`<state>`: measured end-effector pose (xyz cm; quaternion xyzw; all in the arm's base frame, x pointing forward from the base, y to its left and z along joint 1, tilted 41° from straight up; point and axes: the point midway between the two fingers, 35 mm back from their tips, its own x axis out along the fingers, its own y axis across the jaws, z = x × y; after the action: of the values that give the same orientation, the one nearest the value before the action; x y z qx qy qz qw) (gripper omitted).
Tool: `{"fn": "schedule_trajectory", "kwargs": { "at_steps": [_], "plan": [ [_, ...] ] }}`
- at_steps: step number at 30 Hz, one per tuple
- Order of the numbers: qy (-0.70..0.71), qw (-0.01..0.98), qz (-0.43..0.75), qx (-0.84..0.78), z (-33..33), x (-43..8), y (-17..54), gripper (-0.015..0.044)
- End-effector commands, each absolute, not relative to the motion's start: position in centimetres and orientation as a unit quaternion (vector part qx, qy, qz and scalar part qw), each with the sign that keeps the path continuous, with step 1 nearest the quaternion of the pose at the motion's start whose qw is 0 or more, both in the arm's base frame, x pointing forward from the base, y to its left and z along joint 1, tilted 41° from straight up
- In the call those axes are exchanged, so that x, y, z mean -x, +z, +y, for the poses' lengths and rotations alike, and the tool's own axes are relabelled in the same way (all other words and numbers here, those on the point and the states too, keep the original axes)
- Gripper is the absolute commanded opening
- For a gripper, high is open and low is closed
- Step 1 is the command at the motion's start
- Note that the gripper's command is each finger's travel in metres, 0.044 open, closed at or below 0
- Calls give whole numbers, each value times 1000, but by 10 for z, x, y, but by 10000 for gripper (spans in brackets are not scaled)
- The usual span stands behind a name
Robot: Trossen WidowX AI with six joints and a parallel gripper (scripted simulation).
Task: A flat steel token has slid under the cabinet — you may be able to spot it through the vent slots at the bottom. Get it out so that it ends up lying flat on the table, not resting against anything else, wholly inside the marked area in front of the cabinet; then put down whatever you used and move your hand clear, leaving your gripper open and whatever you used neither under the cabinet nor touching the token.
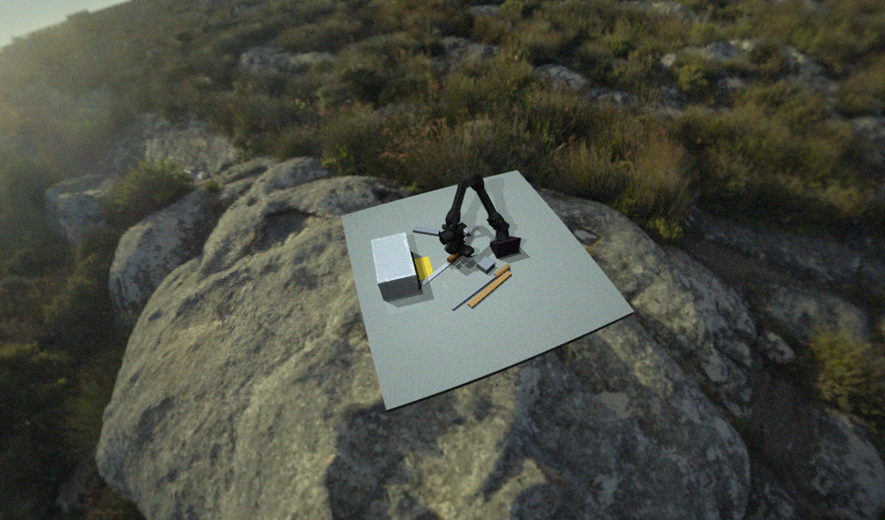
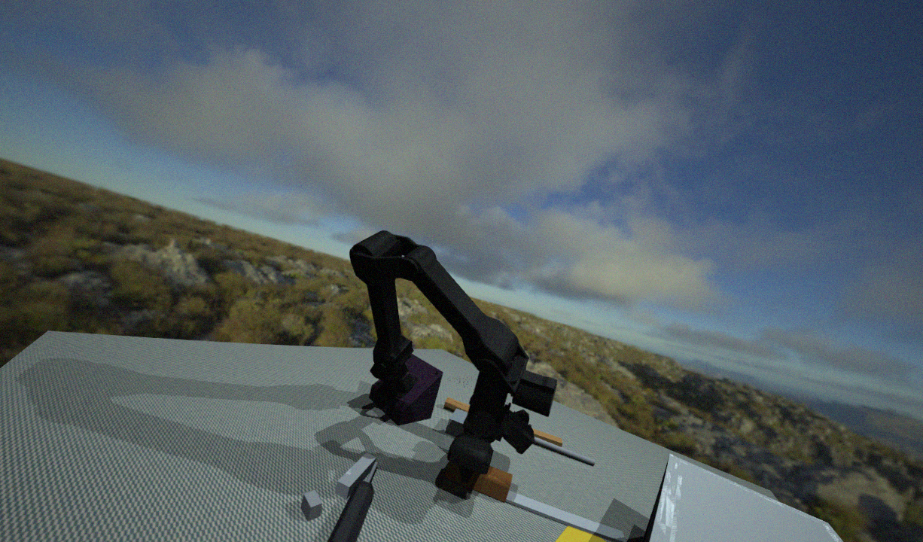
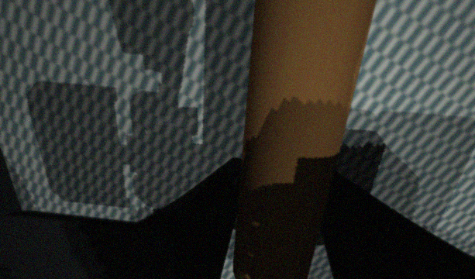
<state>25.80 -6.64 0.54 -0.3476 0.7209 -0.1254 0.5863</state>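
My gripper (image 1: 455,256) (image 2: 456,477) (image 3: 278,172) is shut on the orange handle (image 2: 493,483) (image 3: 308,58) of a flat-bladed tool, low over the table. Its long pale blade (image 1: 437,271) (image 2: 552,510) points at the cabinet (image 1: 393,258) (image 2: 734,509) and passes over or beside part of the yellow marked area (image 1: 424,266) (image 2: 577,535). The blade's tip is close to the cabinet's front bottom edge; whether it reaches under cannot be told. The steel token is not visible in any view. The vent slots cannot be made out.
A rod with an orange handle (image 1: 502,271) and an orange stick (image 1: 489,289) lie side by side. A grey block (image 1: 486,264) is near the arm's purple base (image 1: 504,246) (image 2: 421,391). A pale bar (image 1: 426,230) lies beyond the gripper. A black handle (image 2: 353,512) lies near a small grey block (image 2: 311,503).
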Motion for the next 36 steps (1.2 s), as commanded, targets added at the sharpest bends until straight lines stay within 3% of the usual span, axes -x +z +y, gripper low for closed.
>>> {"fn": "schedule_trajectory", "kwargs": {
  "at_steps": [1, 36],
  "plan": [
    [-123, 587, 720, 348, -60, -259, 1, 0],
    [-122, 588, 720, 347, -31, -257, -23, 0]
  ]
}}
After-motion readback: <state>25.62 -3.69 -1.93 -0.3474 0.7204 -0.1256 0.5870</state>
